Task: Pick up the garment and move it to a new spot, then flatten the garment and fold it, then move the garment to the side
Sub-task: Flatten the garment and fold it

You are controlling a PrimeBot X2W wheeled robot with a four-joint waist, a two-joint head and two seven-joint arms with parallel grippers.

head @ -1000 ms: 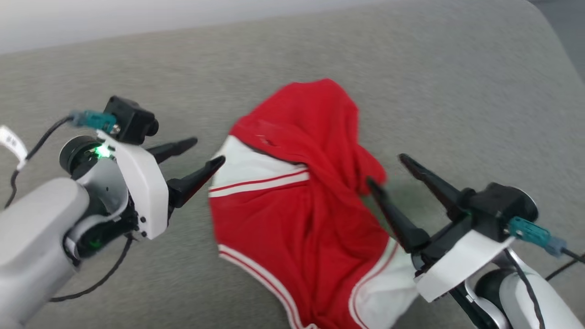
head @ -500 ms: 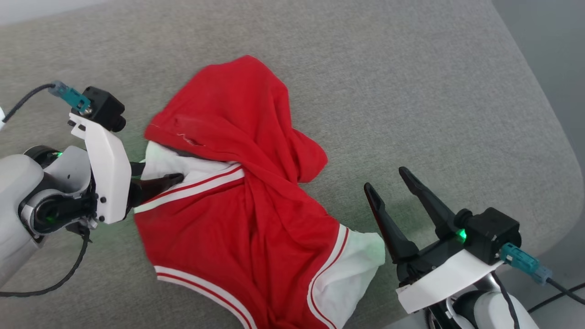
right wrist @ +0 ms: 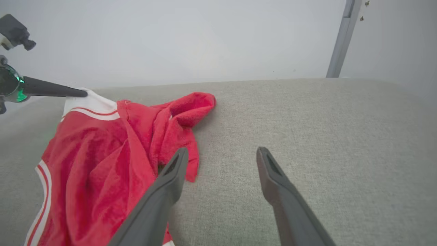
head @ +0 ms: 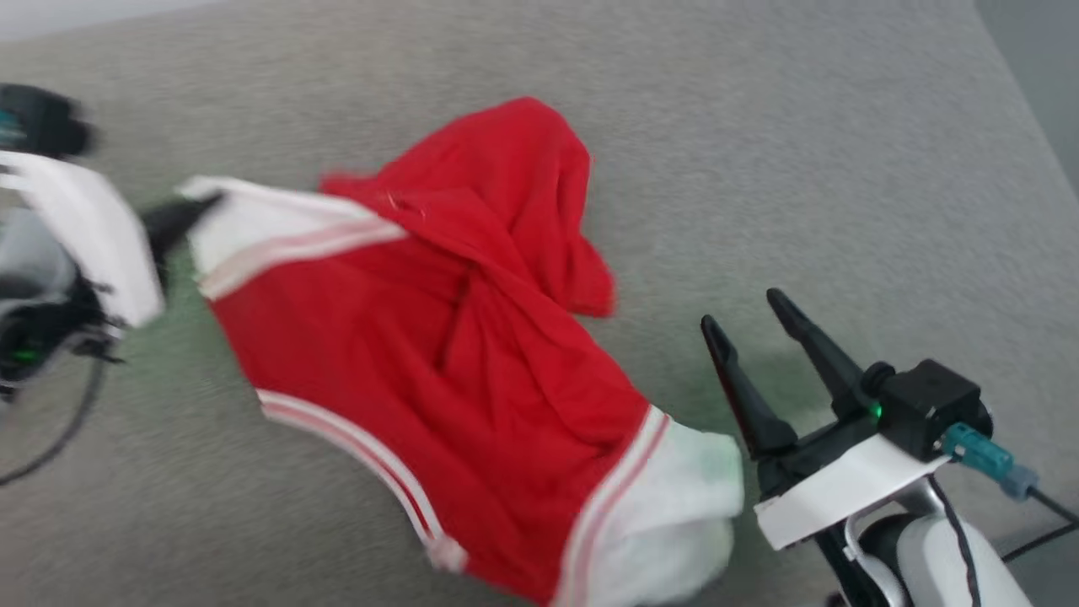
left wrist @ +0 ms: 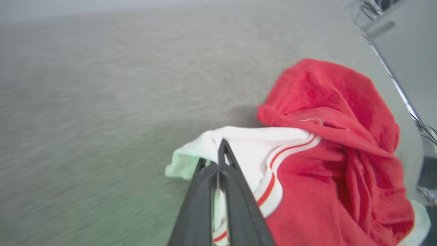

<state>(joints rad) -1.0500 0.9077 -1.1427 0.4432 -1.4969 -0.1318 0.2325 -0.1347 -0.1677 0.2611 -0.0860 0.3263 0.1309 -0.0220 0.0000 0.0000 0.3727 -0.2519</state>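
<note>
Flattening step: left gripper (left wrist: 215,160) jaws pinch white sleeve of garment (head: 438,354); right gripper (head: 742,310) jaws wide, empty. Next, likely: lay sleeve down on cushion, release.

Looks down from the head, above and behind the left gripper (head: 181,211) and right gripper (head: 742,310), onto the garment (head: 438,354) between them. Peers close along the left gripper's tips at that garment; sits low behind the right gripper, facing the same garment off to its left.

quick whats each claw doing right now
left claw: shut on the garment, gripping its white sleeve end
right claw: open, holding nothing, beside the garment
</note>
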